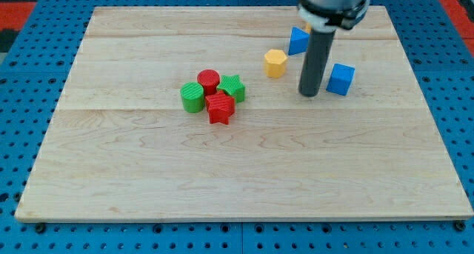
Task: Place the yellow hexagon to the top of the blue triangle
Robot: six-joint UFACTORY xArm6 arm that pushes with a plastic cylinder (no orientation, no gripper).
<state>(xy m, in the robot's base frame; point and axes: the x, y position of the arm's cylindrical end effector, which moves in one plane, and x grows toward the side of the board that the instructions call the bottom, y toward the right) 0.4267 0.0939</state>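
Note:
The yellow hexagon [275, 63] lies on the wooden board in the upper right part of the view. The blue triangle [298, 41] lies just up and right of it, a small gap between them, partly behind the rod. My tip [309, 93] rests on the board below and to the right of the yellow hexagon, apart from it. A blue cube [341, 79] sits just right of my tip.
A cluster sits near the board's middle: a green cylinder [192, 97], a red cylinder [209, 81], a green star [232, 87] and a red star [220, 108], touching one another. The wooden board [148, 180] lies on a blue pegboard surface.

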